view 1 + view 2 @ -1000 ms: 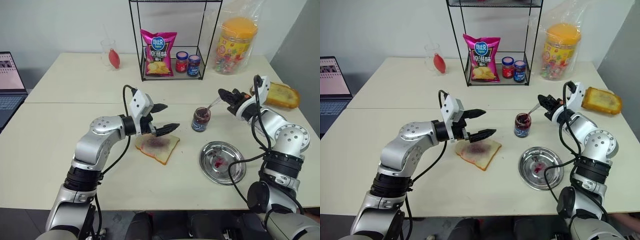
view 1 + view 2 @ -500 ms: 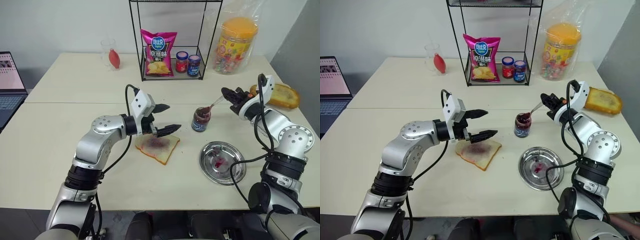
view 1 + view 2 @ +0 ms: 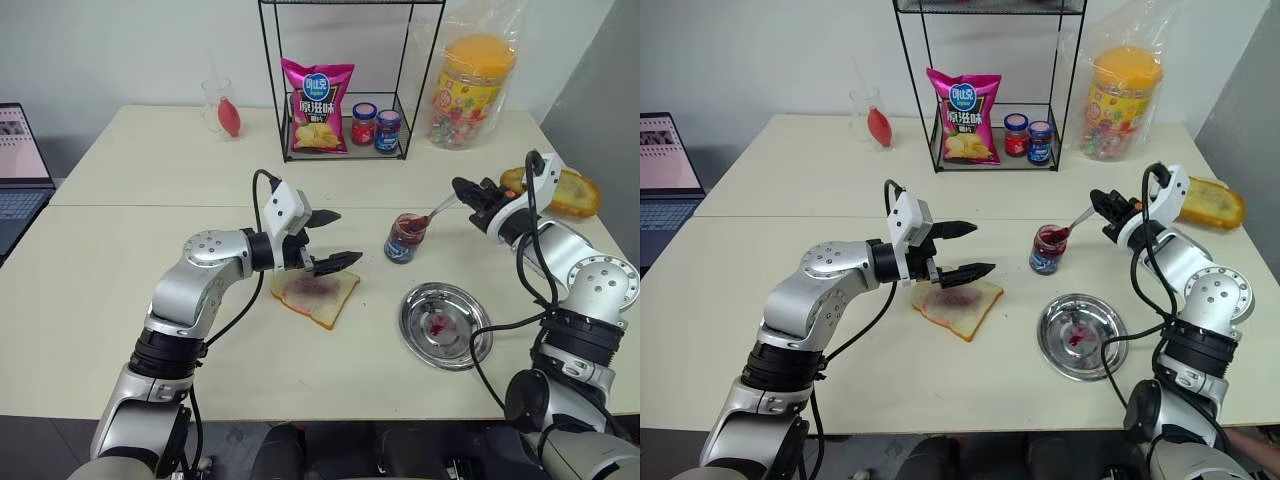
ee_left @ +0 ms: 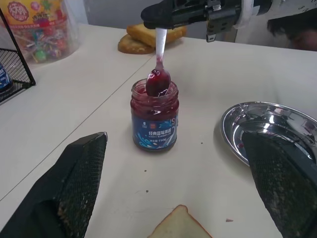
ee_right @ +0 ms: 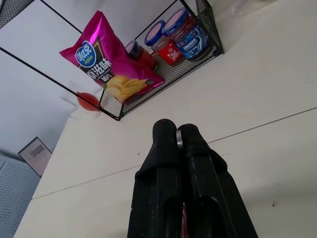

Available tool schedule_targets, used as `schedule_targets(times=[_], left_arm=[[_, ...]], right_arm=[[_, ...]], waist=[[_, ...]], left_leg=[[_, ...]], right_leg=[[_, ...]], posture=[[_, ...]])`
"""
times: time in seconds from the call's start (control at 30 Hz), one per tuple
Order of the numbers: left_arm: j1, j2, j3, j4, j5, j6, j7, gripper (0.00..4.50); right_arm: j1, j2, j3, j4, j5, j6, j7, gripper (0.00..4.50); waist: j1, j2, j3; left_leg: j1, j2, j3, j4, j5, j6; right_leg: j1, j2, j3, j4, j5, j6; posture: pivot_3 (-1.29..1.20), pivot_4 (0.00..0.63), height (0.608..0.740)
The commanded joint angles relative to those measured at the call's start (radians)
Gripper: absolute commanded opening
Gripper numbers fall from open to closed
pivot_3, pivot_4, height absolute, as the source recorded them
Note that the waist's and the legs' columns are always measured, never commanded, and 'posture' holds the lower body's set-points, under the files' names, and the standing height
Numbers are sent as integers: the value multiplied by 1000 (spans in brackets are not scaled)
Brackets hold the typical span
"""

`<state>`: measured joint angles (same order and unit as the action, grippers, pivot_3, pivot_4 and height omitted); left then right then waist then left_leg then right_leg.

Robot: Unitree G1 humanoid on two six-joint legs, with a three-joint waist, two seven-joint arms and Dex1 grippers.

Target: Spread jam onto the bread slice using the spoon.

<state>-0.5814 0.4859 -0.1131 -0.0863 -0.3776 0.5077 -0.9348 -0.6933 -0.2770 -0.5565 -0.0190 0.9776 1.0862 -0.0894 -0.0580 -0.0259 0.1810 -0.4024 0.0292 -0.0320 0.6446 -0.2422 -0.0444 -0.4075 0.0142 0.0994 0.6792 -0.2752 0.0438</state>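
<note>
Bread slice (image 3: 315, 293) lies in the table's (image 3: 120, 290) front half, a purple smear at its centre, with the steel dish (image 3: 446, 325) beside it toward the right edge. Over the slice hangs the left gripper (image 3: 331, 239), fingers spread wide and empty. Farther back stands the jam (image 4: 154, 123) jar, and the spoon (image 4: 158, 74) dips its red bowl at the jar's mouth, its handle pinched in the closed right gripper (image 3: 462, 186). Wire rack (image 3: 345, 75) stands by the far edge.

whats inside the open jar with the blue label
The jar holds dark red jam, filling it nearly to the rim. The jam-coated bowl of the spoon, held by the right gripper, sits at its mouth. How deep the bowl dips is unclear.
</note>
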Motion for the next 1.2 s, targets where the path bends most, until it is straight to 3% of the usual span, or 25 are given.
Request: schedule_targets(times=[0.03,0.43,0.67,0.83,1.0,1.1,1.2], left_arm=[[-23,6,7,-19,0,-25,-9,4500],[-37,15,16,-25,-8,-14,-19,4500],[-17,84,72,-57,-47,15,-43,4500],[28,207,150,-119,-135,122,-100,4500],[179,355,234,-199,-174,165,-156,4500],[256,391,282,-240,-209,195,-152,4500],[427,420,394,-305,-233,236,-132,4500]], right_arm=[[-29,-3,-14,-43,46,-22,-10,65],[-24,17,-71,-55,192,-32,-113,65],[-36,75,-67,-121,406,-51,-246,65],[-44,166,70,-170,477,-67,-310,65],[-13,205,282,-146,353,-48,-192,65],[-12,223,331,-120,316,-78,-138,65],[0,225,429,-63,201,-110,-19,65]], waist=[[0,0,0],[0,0,0],[-4,1,0],[-17,2,1],[-35,3,2],[-28,3,2],[-26,2,2]], left_leg=[[0,0,0,0,0,0],[0,0,0,0,0,0],[-1,1,0,-1,0,0],[-1,1,0,-1,0,0],[-2,2,0,-3,0,0],[-2,3,-1,-5,0,0],[-9,2,-3,-3,0,0]], right_leg=[[0,0,0,0,0,0],[0,0,0,0,0,0],[-1,0,0,0,0,0],[-3,1,0,0,-1,0],[-5,1,0,1,-2,-1],[-5,1,-1,1,-3,-3],[-11,0,-3,1,-2,-5]], posture=[[0,150,740],[0,150,740],[0,150,740],[0,150,740],[0,150,740],[0,150,740],[0,150,740]])
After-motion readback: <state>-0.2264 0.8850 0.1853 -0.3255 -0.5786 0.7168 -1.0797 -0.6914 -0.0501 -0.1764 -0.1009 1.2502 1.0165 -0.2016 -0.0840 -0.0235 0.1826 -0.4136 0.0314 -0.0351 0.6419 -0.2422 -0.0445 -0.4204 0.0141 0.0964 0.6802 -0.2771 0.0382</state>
